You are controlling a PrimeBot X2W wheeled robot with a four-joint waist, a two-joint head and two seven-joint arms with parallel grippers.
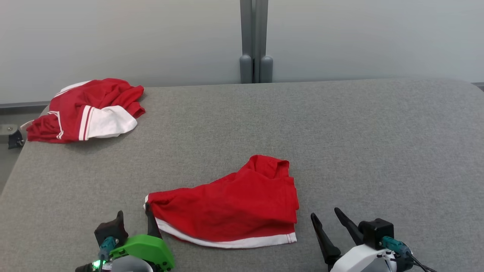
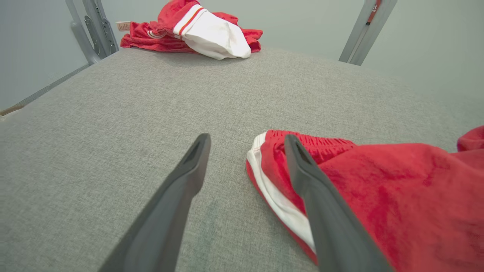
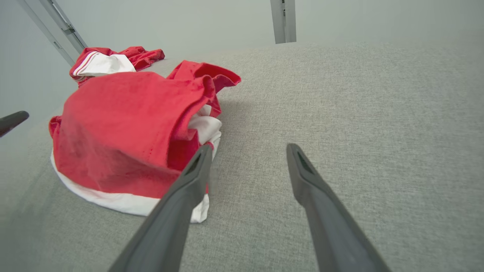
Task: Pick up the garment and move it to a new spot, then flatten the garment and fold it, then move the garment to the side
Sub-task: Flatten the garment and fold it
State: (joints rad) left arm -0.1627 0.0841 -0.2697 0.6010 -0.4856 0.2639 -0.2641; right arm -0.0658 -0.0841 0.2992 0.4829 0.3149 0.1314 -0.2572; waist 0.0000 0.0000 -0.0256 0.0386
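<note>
I see the garment (image 1: 230, 204), red with a white hem, lying crumpled on the near middle of the grey table (image 1: 359, 143). My left gripper (image 2: 247, 139) is at its left corner, fingers spread wide and grasping nothing; one finger is over the cloth, the other over bare table. My right gripper (image 1: 325, 212) is just beside the garment's right edge, also spread and empty. A second garment (image 1: 87, 111) lies at the far left corner.
</note>
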